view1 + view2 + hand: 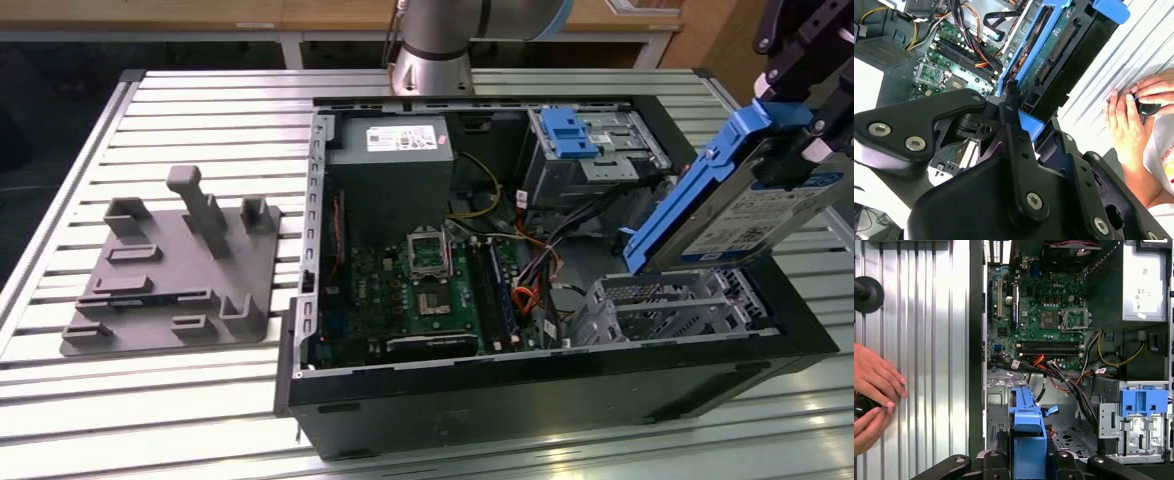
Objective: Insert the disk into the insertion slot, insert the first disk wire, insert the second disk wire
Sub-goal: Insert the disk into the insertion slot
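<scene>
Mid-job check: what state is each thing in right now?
disk: held tilted above the case, not inserted.
insertion slot: empty.
gripper: shut on the disk.
computer case: lying on its side, side panel off.
person's hand: resting outside the case.

The bench (pixel 160 400) has a top of ribbed silver metal slats, and bright light glares off them, strongest along the near edge. Behind it stands a pale wooden table (pixel 200 12) on white legs (pixel 287 48), with a dark space (pixel 54 90) beneath. A wood-coloured panel (pixel 707 40) rises at the exterior view's right.
</scene>
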You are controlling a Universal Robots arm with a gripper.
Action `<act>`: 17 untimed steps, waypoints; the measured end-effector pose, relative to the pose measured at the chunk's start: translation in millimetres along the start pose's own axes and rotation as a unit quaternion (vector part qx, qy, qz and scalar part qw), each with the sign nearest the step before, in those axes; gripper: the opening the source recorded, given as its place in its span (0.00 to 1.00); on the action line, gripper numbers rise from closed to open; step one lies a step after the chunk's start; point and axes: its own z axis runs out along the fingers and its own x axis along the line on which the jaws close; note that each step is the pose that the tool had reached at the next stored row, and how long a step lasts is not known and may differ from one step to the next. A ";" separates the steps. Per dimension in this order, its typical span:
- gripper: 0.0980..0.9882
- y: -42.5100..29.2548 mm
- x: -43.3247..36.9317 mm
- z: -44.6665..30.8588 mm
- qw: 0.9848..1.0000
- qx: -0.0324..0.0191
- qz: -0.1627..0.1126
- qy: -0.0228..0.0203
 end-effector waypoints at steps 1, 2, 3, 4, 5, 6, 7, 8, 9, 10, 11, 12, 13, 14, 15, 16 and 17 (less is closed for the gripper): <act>0.30 0.0 0.0 0.0 1.000 0.000 0.000 0.000; 0.30 0.0 0.0 0.0 1.000 0.000 0.000 0.000; 0.30 0.0 0.0 0.0 1.000 0.000 0.000 0.000; 0.30 0.0 0.0 0.0 1.000 0.000 0.000 0.000; 0.30 -0.2 0.0 0.1 1.000 0.000 0.000 0.000; 0.30 -0.9 0.0 0.2 1.000 0.000 0.000 0.000; 0.30 -2.1 0.0 0.4 1.000 0.000 0.000 0.000; 0.30 -3.6 0.0 0.5 1.000 0.000 0.000 0.000; 0.30 -5.0 0.0 0.6 1.000 -0.001 0.000 0.000; 0.30 -6.0 0.0 0.8 1.000 -0.001 0.000 0.000; 0.30 -6.2 0.0 1.1 1.000 -0.001 0.000 0.000; 0.30 -6.2 0.0 1.4 1.000 -0.001 0.000 0.000; 0.30 -6.2 0.1 1.7 1.000 -0.001 0.000 0.000; 0.30 -6.2 0.0 2.2 1.000 -0.001 0.000 0.000; 0.30 -6.2 -0.4 2.6 1.000 -0.001 0.000 0.000; 0.30 -6.2 -1.1 3.1 1.000 -0.001 0.000 0.000; 0.30 -6.3 -2.2 3.5 1.000 -0.001 0.000 0.000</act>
